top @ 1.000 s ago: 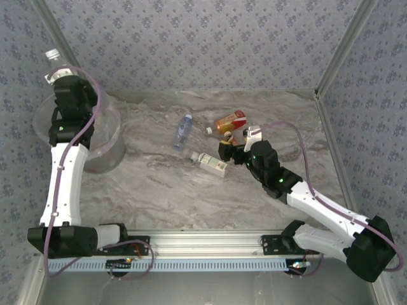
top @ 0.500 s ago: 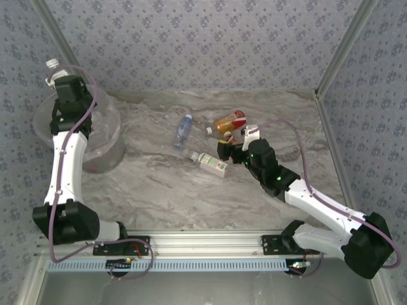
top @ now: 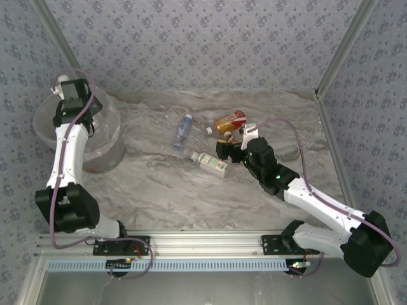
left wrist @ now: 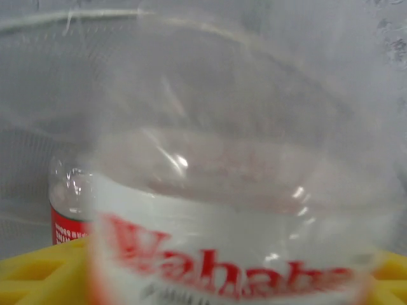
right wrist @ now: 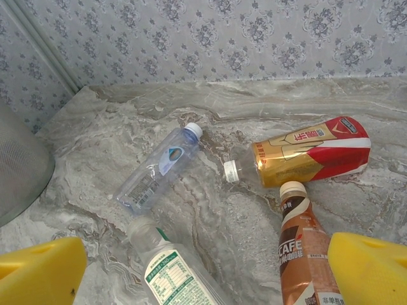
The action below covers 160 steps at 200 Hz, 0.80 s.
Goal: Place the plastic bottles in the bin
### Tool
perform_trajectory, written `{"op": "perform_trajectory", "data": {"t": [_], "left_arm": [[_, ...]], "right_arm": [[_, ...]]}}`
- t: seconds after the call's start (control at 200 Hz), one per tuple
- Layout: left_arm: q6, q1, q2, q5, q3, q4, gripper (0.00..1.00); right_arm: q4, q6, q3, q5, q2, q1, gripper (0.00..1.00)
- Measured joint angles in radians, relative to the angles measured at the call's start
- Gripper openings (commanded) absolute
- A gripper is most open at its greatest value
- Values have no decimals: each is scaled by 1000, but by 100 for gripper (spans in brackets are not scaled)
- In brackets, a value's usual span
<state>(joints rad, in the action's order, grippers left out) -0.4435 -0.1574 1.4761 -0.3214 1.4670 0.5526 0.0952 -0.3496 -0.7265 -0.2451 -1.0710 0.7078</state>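
Observation:
My left gripper [top: 71, 94] hangs over the bin [top: 109, 149] at the far left, open. A clear bottle with a red-lettered white label [left wrist: 229, 254] shows blurred and loose between its yellow fingers [left wrist: 38, 270]; its white cap [top: 62, 81] pokes out above. Another red-labelled bottle [left wrist: 63, 213] stands inside the bin. At mid-table lie a bluish bottle [right wrist: 159, 171], a gold-and-red one [right wrist: 311, 152], a brown coffee one [right wrist: 305, 254] and a white-green labelled one [right wrist: 175, 276]. My right gripper [top: 224, 150] hovers open just above these, nothing between its fingers [right wrist: 372, 267].
Metal frame posts and patterned walls close the table in at the back and both sides. The bin's mesh wall [right wrist: 19, 165] stands well left of the lying bottles. Marbled tabletop [top: 159, 190] stretches between the bottles and the near rail.
The left gripper has dropped lower over the bin and its jaws have widened; the bottle has slid down through them. The right gripper has barely moved.

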Motion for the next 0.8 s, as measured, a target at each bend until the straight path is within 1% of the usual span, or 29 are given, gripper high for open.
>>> {"op": "perform_trajectory", "data": {"t": [0.07, 0.115, 0.21, 0.545, 0.8], "left_arm": [[-19, 0, 1, 8, 0, 15, 87], [-23, 0, 1, 16, 0, 20, 94], [-37, 0, 1, 35, 0, 32, 99], [-48, 0, -12, 169, 25, 45, 99], [-49, 0, -51, 296, 27, 43, 100]], "right_arm": [[-3, 0, 0, 0, 0, 0, 100], [-4, 0, 0, -1, 0, 2, 100], [-10, 0, 0, -2, 0, 2, 100], [-35, -1, -8, -13, -22, 2, 100], [-78, -2, -45, -21, -55, 2, 100]]}}
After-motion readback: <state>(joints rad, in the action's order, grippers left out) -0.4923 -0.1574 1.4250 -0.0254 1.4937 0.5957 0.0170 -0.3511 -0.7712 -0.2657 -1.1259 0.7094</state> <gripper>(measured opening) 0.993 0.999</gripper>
